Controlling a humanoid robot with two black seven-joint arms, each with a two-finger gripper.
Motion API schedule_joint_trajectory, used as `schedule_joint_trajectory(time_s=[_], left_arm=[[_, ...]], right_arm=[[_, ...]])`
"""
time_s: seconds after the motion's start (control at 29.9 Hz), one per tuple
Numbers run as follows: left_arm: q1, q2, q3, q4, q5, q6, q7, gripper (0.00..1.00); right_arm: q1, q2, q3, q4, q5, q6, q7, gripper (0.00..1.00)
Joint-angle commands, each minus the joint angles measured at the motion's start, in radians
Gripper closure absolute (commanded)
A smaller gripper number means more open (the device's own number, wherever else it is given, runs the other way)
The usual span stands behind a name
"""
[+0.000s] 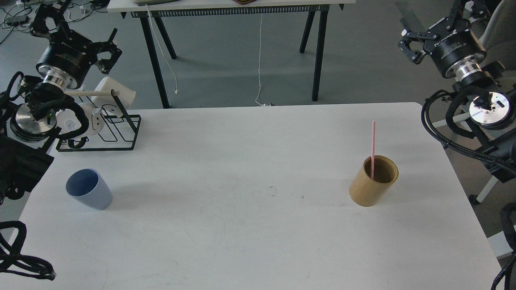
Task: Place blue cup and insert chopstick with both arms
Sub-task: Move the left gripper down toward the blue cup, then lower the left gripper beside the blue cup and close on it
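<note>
blue cup [89, 188] upright, table left | chopstick [373, 150] in tan cylinder [373, 181] | both fingers apart

I am working in what looks like a robotics lab or test room, not a home. My white table [250, 225] stands on a plain grey floor [225, 60]. Behind the table is a second bench on black trestle legs [318, 52], with a white cable [260, 60] hanging from it to the floor. Left of that bench, loose cords and a power strip [16, 16] lie on the floor. Right of my table, a pale chair [498, 36] shows.
</note>
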Motion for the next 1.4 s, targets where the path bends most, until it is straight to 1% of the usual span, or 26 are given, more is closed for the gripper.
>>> schedule_joint_trajectory(time_s=[0.0, 0.27, 0.33, 0.37, 0.43, 0.6, 0.67, 0.8, 1.0, 1.07, 1.17, 1.24, 1.3, 1.37], left_arm=[[0.0, 0.001, 0.001, 0.0, -0.001, 0.0, -0.005, 0.0], [-0.004, 0.001, -0.004, 0.0, -0.003, 0.0, -0.002, 0.0], [-0.006, 0.001, 0.004, -0.006, -0.001, 0.0, 0.013, 0.0], [-0.004, 0.001, 0.008, -0.018, -0.001, 0.0, 0.015, 0.0], [-0.001, 0.028, 0.028, -0.085, 0.004, 0.0, 0.017, 0.0], [-0.004, 0.171, 0.114, -0.246, 0.126, 0.0, 0.009, 0.01], [-0.006, 0.243, 0.154, -0.326, 0.236, 0.0, 0.017, 0.01], [-0.003, 0.396, 0.246, -0.486, 0.479, 0.0, 0.014, 0.01], [0.023, 0.6, 0.314, -0.707, 0.827, 0.0, 0.006, 0.03], [0.04, 0.643, 0.318, -0.739, 0.905, 0.0, 0.006, 0.04], [0.08, 0.691, 0.335, -0.744, 1.078, 0.0, 0.01, 0.04], [0.106, 0.729, 0.355, -0.747, 1.19, 0.041, 0.003, 0.04], [0.121, 0.766, 0.366, -0.747, 1.249, 0.053, -0.015, 0.04], [0.141, 0.784, 0.39, -0.745, 1.278, 0.067, -0.057, 0.04]], right_arm=[[0.001, -0.003, -0.004, 0.002, 0.0, 0.0, 0.002, 0.0], [0.004, -0.006, -0.01, 0.002, -0.002, 0.0, 0.002, 0.0], [0.004, -0.006, -0.01, 0.002, -0.004, 0.0, 0.002, 0.0], [0.002, -0.006, -0.01, 0.002, -0.005, 0.0, 0.002, 0.0], [0.002, -0.006, -0.012, 0.002, -0.01, 0.0, 0.003, 0.0], [0.001, -0.007, -0.01, -0.002, -0.013, 0.0, 0.005, 0.0], [0.002, -0.01, -0.01, -0.002, -0.013, 0.0, 0.006, 0.0], [0.001, -0.032, -0.01, -0.004, -0.013, 0.0, 0.009, 0.0], [-0.002, -0.035, -0.01, -0.004, -0.013, 0.0, 0.011, 0.0], [-0.002, -0.037, -0.009, -0.004, -0.013, 0.0, 0.011, 0.0], [-0.002, -0.052, -0.009, -0.001, -0.011, 0.0, 0.011, 0.0], [-0.002, -0.053, -0.009, -0.002, -0.011, 0.0, 0.011, 0.0], [-0.002, -0.053, -0.009, -0.002, -0.011, 0.0, 0.012, 0.0], [-0.002, -0.052, -0.009, -0.002, -0.011, 0.0, 0.011, 0.0]])
